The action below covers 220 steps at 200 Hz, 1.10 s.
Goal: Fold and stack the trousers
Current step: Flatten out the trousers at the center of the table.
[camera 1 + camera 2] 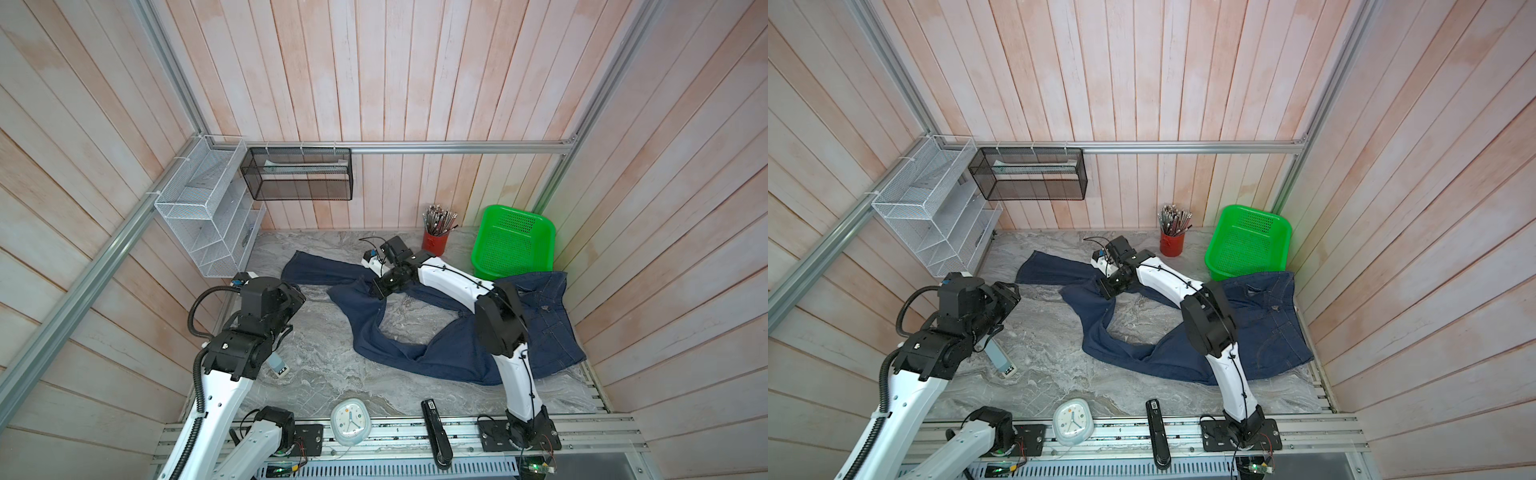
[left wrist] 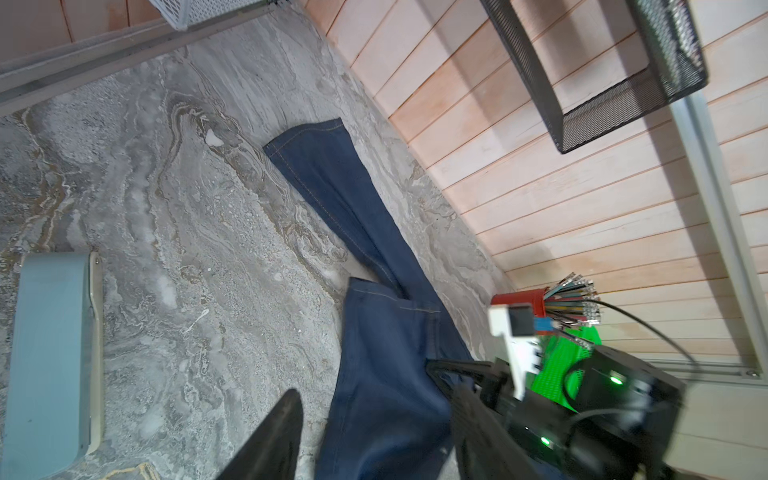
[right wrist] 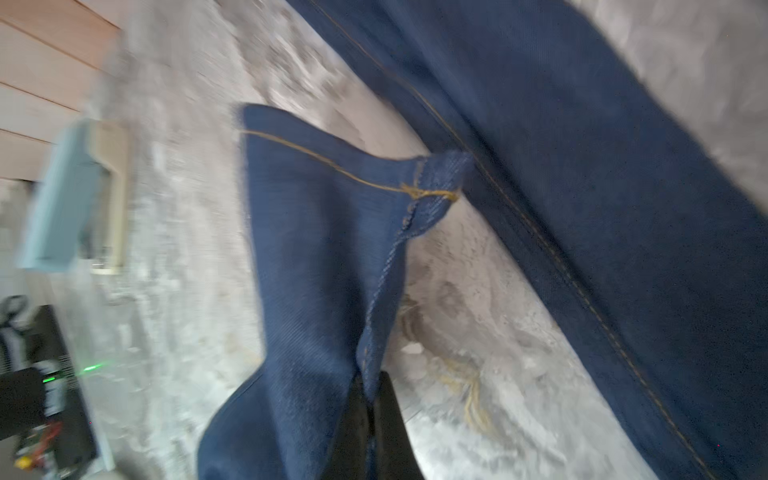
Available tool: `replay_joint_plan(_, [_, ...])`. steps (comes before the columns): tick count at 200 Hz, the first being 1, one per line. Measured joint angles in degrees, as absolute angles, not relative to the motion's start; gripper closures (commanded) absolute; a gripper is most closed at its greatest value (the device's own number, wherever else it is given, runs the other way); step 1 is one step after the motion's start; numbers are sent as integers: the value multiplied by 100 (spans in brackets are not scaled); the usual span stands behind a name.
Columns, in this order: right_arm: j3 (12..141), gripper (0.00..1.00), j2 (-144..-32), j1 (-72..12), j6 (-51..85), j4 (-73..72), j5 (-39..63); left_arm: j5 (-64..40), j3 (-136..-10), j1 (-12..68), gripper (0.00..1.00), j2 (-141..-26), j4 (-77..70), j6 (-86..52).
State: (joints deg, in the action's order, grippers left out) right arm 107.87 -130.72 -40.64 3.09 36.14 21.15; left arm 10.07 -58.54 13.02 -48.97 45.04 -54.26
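Trousers are sprawled over the right half of the table, waist by the green basket, legs running left. Right gripper is pinching one leg's hem mid-table; left gripper hangs spread at the left, holding nothing

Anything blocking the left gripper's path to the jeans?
Nothing visible. Only bare table lies between the left gripper and the trousers. The right gripper, shut on a leg, is close by.

Dark indigo trousers sprawl unfolded, legs splayed, on marble.
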Motion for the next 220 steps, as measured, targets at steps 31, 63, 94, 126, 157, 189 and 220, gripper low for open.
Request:
replay_joint_plan(31, [11139, 100, -13513, -4053, 180, 3819, 1535, 722, -5758, 1302, 40, -5299, 4217, -5293])
replay_joint_plan(63, [11233, 77, -13467, -4010, 99, 3870, 902, 259, -5710, 1291, 40, -6125, 3763, -5028])
replay_joint_plan(94, [10971, 56, -13340, -3942, 102, 3879, 545, -150, -5815, 1323, 41, -7229, 3437, -4652])
replay_joint_plan(126, [10302, 50, -12613, -3907, 161, 3822, 506, -303, -6285, 1470, 40, -8221, 3328, -4241])
replay_joint_plan(157, [9988, 50, -11583, -3907, 303, 3653, 390, -349, -6847, 1507, 40, -9105, 3168, -3889])
replay_joint_plan(189, [9559, 50, -10516, -3907, 482, 3433, 145, -161, -7581, 1564, 40, -10248, 3247, -3463])
replay_joint_plan(220, [8973, 50, -9778, -3907, 703, 3260, -228, 97, -8243, 1695, 39, -11080, 3378, -3044])
